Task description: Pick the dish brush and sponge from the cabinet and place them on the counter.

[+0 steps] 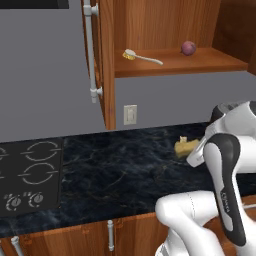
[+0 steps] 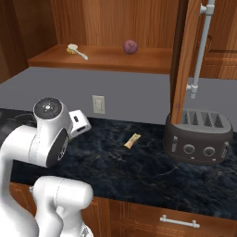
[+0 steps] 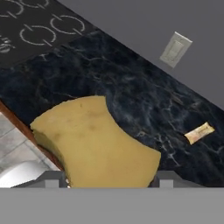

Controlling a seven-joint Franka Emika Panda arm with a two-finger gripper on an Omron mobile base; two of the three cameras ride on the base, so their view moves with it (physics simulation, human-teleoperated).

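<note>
A yellow-tan sponge point(image 3: 94, 142) sits clamped between the two dark fingertips point(image 3: 56, 178) of the gripper point(image 3: 107, 180) in the hand view, its pinched waist and broad face up close before the camera, with the black marbled surface point(image 3: 131, 94) spread out beyond it. From the left base view the same sponge point(image 1: 186, 147) shows just past the white arm's wrist, held above the surface point(image 1: 115, 170) near its back edge, right of the stovetop point(image 1: 30, 175) with its ring burners and knobs. A small tan wrapped packet point(image 2: 132, 140) lies loose on the surface point(image 2: 139, 171) further along, between the arm and a dark four-slot toaster point(image 2: 198, 136) that stands at the right end in the right base view; in the hand view the packet point(image 3: 199, 132) lies well apart from the sponge. Behind these, a pale outlet plate point(image 1: 130, 114) is fixed to the grey wall just above the surface. Higher and farther back, the reddish-brown cabinet point(image 1: 165, 22) stands with its door point(image 1: 101, 60) swung open, the long silver bar handle point(image 1: 91, 50) on the door's edge. On the wooden shelf point(image 1: 200, 62) inside, the dish brush point(image 1: 141, 57) lies flat, its round yellow-tan head toward the open door and its slim white handle pointing toward a purple-red ball point(image 1: 188, 48) that rests farther along the same shelf, apart from the brush.
</note>
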